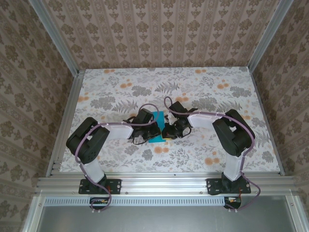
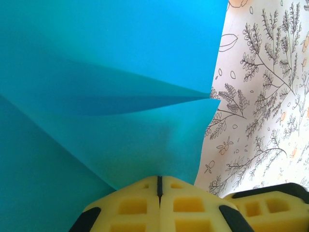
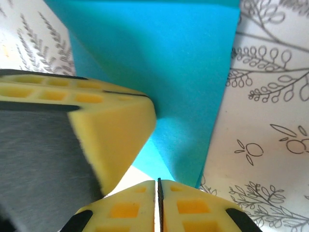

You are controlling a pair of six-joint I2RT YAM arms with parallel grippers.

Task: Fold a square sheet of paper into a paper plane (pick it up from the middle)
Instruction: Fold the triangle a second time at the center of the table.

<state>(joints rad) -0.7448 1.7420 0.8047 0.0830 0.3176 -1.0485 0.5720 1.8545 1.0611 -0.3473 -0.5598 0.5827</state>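
Wrist views: left end effector (image 2: 159, 186) pinches the square sheet of paper (image 2: 120, 72), right end effector (image 3: 159, 189) pressed together.

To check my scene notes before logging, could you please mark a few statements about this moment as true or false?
The square sheet of paper is teal-blue: true.
It lies in a far corner: false, it sits near the middle of the table.
The left end effector is shut: true.
The right end effector gapes wide: false, it is shut.
The table is plain white: false, it is floral-patterned.
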